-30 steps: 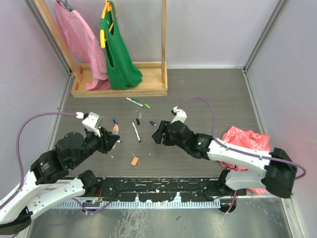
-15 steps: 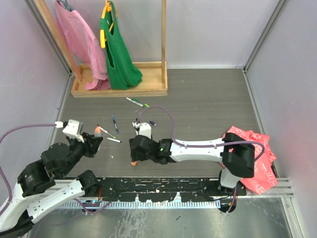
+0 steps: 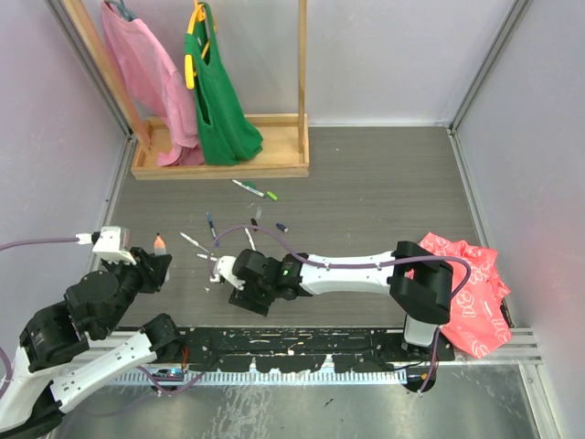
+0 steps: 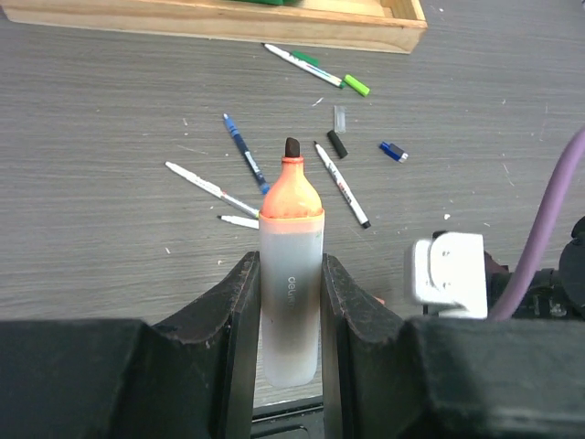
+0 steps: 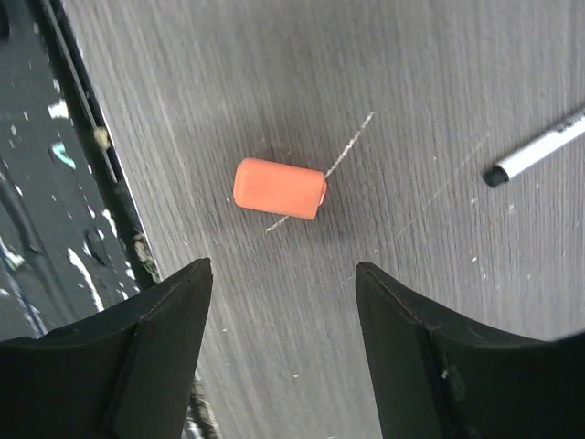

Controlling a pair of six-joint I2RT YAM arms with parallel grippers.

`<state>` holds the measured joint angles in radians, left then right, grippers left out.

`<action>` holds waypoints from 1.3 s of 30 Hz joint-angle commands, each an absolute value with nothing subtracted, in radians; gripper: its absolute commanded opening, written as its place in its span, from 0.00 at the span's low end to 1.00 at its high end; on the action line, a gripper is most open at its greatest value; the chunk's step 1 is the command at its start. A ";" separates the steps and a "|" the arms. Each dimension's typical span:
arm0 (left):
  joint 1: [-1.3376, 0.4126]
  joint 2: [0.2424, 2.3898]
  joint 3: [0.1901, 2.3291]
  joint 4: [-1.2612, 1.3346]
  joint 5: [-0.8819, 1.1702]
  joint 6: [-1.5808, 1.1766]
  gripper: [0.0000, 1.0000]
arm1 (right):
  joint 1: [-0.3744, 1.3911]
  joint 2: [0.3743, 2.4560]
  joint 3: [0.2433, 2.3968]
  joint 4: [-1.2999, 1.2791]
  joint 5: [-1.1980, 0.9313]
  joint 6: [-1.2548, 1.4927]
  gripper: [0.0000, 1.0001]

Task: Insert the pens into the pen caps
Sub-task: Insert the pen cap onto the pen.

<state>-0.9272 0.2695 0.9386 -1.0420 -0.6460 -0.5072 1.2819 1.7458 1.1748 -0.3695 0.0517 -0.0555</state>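
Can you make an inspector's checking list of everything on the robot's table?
Surface: grey wood-grain table, no spills seen.
Job's things: orange pen uncapped; orange cap lying loose; other pens and caps scattered mid-table.
Clutter: red patterned cloth at the table's right side.
Grippers: left gripper shut on the orange pen; right gripper open above the orange cap.
Cables: purple cable trails from the left wrist.
Surroundings: wooden rack holding green garment and pink garment.

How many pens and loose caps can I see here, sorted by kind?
Thin plastic pens on the grey table: 5
Fat orange-tipped marker in the left pincer: 1
Small loose plastic caps, black, blue, orange, two green: 5
Total: 11
Left out as unclear: a pale grey stub.
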 commanded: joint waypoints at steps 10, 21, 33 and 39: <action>-0.924 0.271 0.934 -1.048 -0.736 -0.547 0.00 | 1.288 1.710 1.171 -0.260 -0.125 -0.618 0.70; -0.924 0.283 0.931 -1.045 -0.736 -0.544 0.00 | 1.258 1.678 1.151 -0.431 -0.338 -1.072 0.74; -0.923 0.307 0.928 -1.040 -0.727 -0.538 0.00 | 1.203 1.882 1.432 -0.707 -0.435 -1.230 0.70; -0.923 0.312 0.928 -1.039 -0.724 -0.537 0.00 | 1.203 1.937 1.479 -0.725 -0.454 -1.221 0.69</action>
